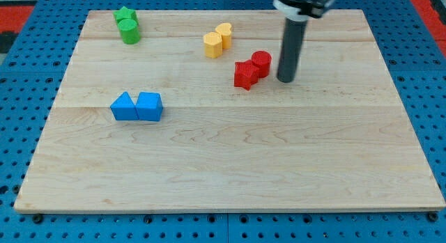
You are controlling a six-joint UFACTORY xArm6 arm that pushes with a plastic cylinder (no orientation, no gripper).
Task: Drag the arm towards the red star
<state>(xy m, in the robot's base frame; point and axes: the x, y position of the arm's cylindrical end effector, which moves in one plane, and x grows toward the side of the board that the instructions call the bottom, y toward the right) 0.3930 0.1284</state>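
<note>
The red star lies on the wooden board, right of the middle near the view's top. A red cylinder touches it on its upper right. My tip stands on the board just to the right of the red cylinder, a short gap from it, and a little farther right of the red star. The dark rod rises from the tip to the arm at the view's top.
A yellow hexagon and a yellow heart sit together left of the red pair. A green star and a green cylinder are at the top left. A blue triangle and a blue cube sit at the left.
</note>
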